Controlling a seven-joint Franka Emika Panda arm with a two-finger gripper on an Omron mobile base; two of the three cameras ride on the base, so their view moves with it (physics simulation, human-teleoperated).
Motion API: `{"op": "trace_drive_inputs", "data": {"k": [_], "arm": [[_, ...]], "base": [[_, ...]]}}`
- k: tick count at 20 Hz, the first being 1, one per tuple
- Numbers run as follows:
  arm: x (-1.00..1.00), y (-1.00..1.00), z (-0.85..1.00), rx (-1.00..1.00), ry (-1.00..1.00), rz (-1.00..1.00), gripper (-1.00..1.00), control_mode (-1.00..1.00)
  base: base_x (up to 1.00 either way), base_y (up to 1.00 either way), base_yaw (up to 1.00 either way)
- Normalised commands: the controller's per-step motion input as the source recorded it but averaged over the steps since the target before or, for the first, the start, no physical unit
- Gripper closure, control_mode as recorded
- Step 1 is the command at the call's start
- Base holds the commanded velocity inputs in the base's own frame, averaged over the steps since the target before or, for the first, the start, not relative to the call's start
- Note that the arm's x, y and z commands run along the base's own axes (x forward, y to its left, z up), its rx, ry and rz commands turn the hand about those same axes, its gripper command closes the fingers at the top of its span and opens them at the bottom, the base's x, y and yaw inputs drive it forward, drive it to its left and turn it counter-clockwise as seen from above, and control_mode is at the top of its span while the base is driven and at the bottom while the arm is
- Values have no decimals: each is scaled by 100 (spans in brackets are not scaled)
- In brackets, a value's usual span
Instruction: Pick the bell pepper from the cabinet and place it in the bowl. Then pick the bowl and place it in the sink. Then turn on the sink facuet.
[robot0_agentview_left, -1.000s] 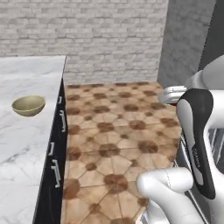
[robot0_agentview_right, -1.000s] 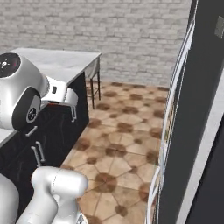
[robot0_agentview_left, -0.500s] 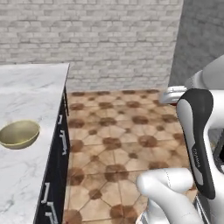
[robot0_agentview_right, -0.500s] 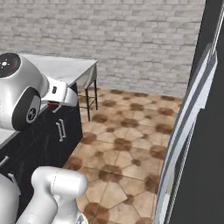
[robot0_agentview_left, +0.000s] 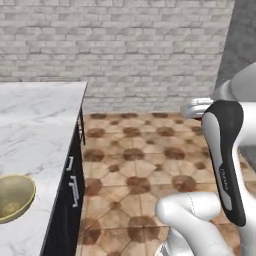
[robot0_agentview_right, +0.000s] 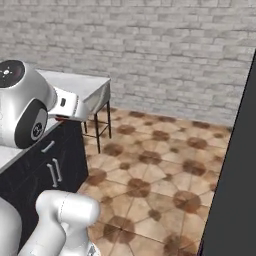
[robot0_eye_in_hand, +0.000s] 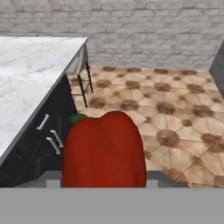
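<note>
The red bell pepper sits large and close in the hand view, with a bit of green stem at its upper left. My gripper is shut on it, the fingertips mostly hidden behind it. A sliver of that red pepper peeks out under the white hand in the right base view. The tan-yellow bowl stands on the white marble counter at the lower left, well apart from my hand. The black cabinet rises at the right edge.
Dark drawer fronts with silver handles run under the counter edge. Thin black legs stand at the counter's far end. Brown patterned floor tiles stretch to a grey brick wall.
The whole picture has shifted, so the camera has moved: the bowl slid to the lower left of the left base view and the cabinet toward the right edge. The pepper stays held.
</note>
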Motion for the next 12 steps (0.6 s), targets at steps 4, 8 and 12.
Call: {"op": "trace_drive_inputs", "data": {"k": [4,8,12], "arm": [[0,0,0,0,0,0,100,100],[0,0,0,0,0,0,100,100],[0,0,0,0,0,0,100,100]], "base": [[38,-16,38],[16,-19,46],[41,-18,48]]}}
